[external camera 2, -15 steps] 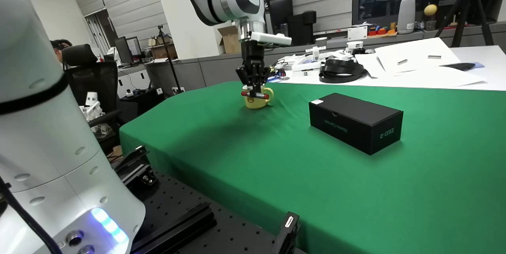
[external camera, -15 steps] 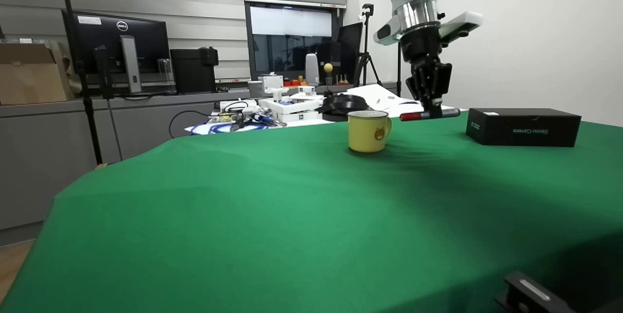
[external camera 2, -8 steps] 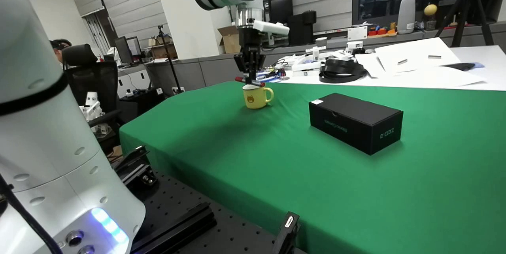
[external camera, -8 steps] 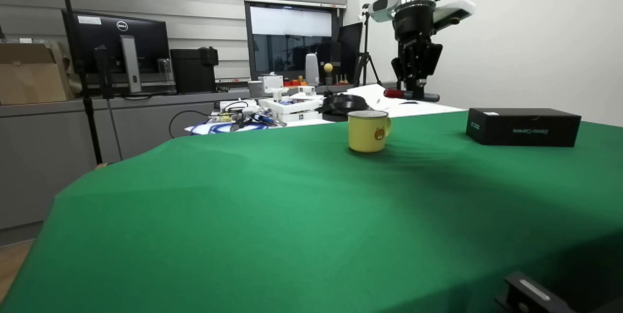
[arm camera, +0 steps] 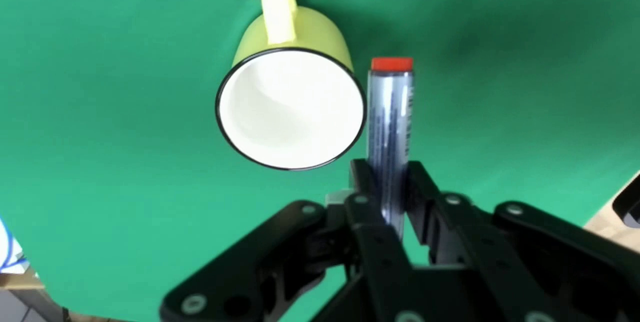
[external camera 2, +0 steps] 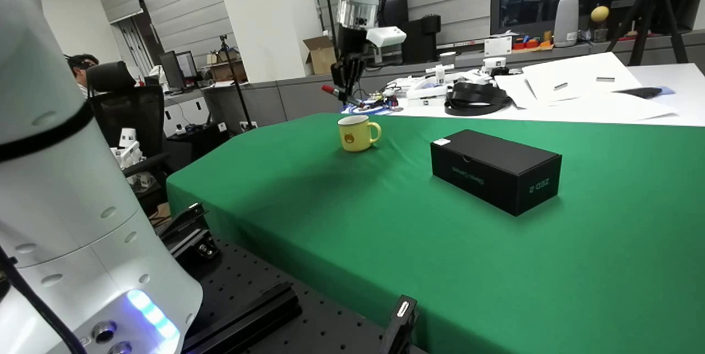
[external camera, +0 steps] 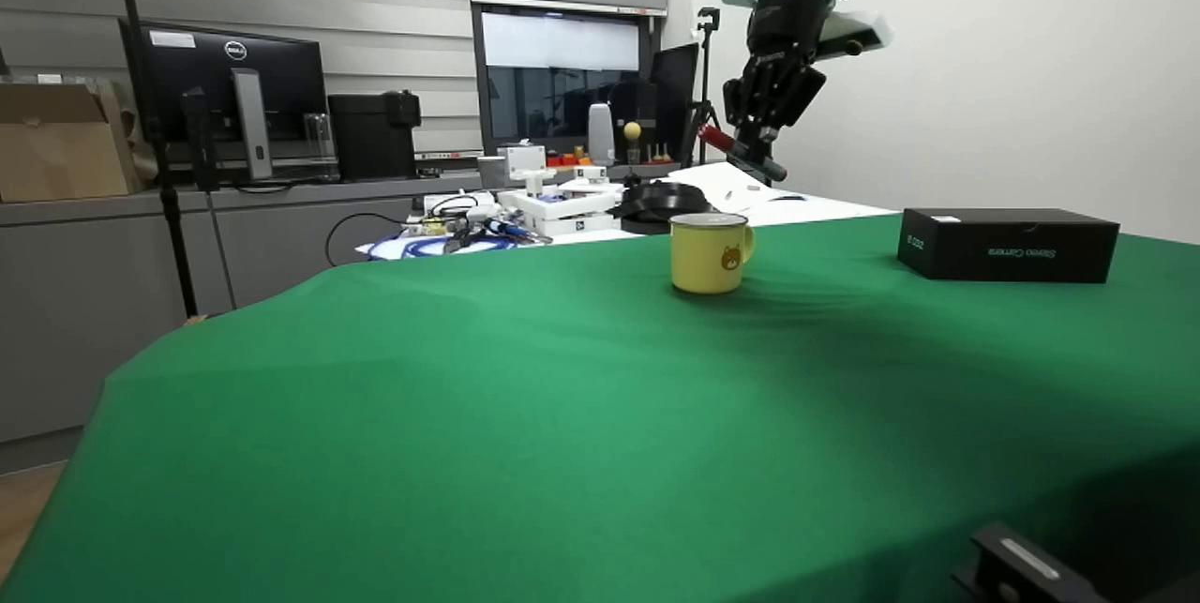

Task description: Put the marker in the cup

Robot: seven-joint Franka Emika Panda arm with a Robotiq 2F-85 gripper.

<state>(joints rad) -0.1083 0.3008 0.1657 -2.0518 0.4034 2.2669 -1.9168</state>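
The cup, a yellow mug with a small bear mark, stands upright on the green cloth in both exterior views [external camera: 703, 258] [external camera 2: 355, 136]. In the wrist view the cup [arm camera: 292, 109] shows its white inside, with its handle toward the top. My gripper [external camera: 753, 149] is shut on the marker [external camera: 718, 139] and holds it in the air above the cup's height. The marker is tilted, red cap end up, in an exterior view [external camera 2: 330, 91]. In the wrist view the marker [arm camera: 389, 116] lies between the fingertips, just right of the cup's rim. Its far end is hidden by the fingers.
A flat black box [external camera: 1012, 247] lies on the green cloth to the cup's right in both exterior views [external camera 2: 495, 172]. Behind the cloth, a white table holds papers [external camera 2: 578, 76], a black coil [external camera 2: 477, 98] and cables. Black metal brackets [external camera 2: 401, 321] stand near the robot's base.
My gripper has risen with the marker, and in an exterior view it has moved left toward the cup. The marker has gone from about level to tilted. The cup has not moved.
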